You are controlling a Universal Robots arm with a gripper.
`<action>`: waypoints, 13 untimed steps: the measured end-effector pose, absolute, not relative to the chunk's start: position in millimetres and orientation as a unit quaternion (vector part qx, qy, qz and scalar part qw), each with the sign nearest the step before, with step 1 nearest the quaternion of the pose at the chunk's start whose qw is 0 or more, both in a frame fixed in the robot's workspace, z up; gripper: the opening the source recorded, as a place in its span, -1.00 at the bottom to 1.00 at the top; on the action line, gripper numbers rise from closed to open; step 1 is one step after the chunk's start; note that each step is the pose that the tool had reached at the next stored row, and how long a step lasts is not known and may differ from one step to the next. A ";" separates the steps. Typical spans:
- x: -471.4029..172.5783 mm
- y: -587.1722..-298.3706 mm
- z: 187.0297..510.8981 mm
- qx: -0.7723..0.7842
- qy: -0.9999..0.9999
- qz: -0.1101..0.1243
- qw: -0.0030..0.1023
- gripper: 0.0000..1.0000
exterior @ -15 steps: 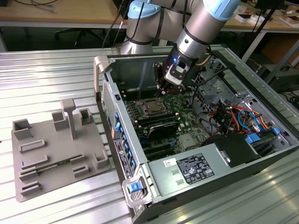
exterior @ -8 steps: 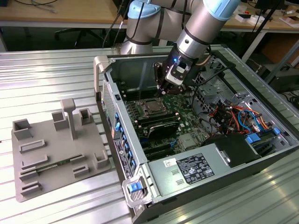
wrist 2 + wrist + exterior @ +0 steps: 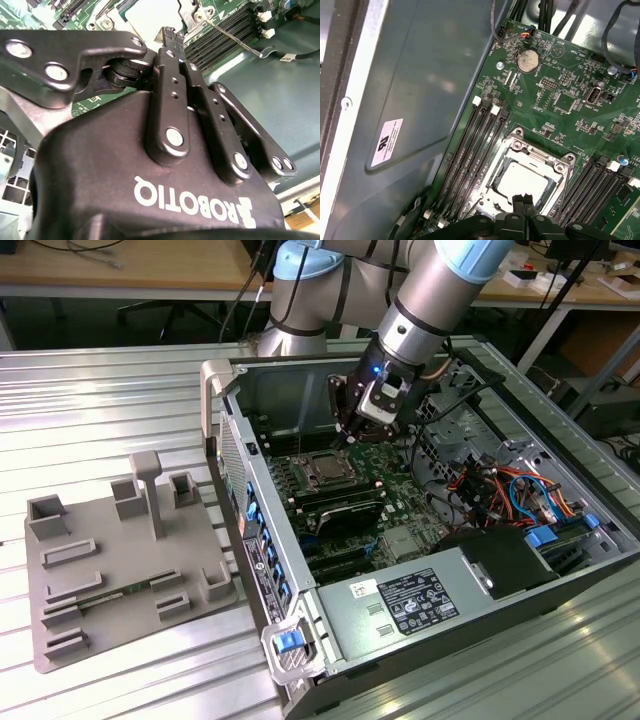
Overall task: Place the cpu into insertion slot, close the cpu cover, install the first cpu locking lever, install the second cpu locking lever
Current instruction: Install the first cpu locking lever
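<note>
An open computer case [image 3: 290,390] lies on the ribbed table [image 3: 90,400]. Beside the case, at the exterior view's left: grey fixture tray [image 3: 120,540]. Inside the case: power supply [image 3: 400,605], orange cables [image 3: 500,485].

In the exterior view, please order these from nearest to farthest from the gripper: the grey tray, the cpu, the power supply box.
1. cpu: in its socket, right by the gripper.
2. power supply box: inside the case, at its near end.
3. grey tray: outside the case, on the exterior view's left.
</note>
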State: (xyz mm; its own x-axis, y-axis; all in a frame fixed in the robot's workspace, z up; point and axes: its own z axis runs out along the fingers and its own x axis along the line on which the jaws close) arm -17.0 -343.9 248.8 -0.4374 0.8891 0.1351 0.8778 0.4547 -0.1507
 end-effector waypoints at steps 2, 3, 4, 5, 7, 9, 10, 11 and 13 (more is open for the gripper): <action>-17.1 -344.0 248.9 -0.515 -0.851 0.030 0.097 -0.78; -17.0 -343.9 248.8 -0.513 -0.852 0.030 0.097 -0.78; -17.1 -343.9 248.8 -0.512 -0.853 0.030 0.097 -0.78; -17.1 -343.9 248.9 -0.511 -0.853 0.030 0.097 -0.78; -17.1 -343.9 248.8 -0.507 -0.856 0.031 0.097 -0.78; -17.1 -343.9 248.9 -0.500 -0.860 0.031 0.097 -0.78; -17.0 -343.9 248.8 -0.498 -0.861 0.032 0.097 -0.78; -17.1 -343.9 248.8 -0.496 -0.862 0.032 0.097 -0.78; -17.1 -343.9 248.8 -0.493 -0.864 0.032 0.097 -0.78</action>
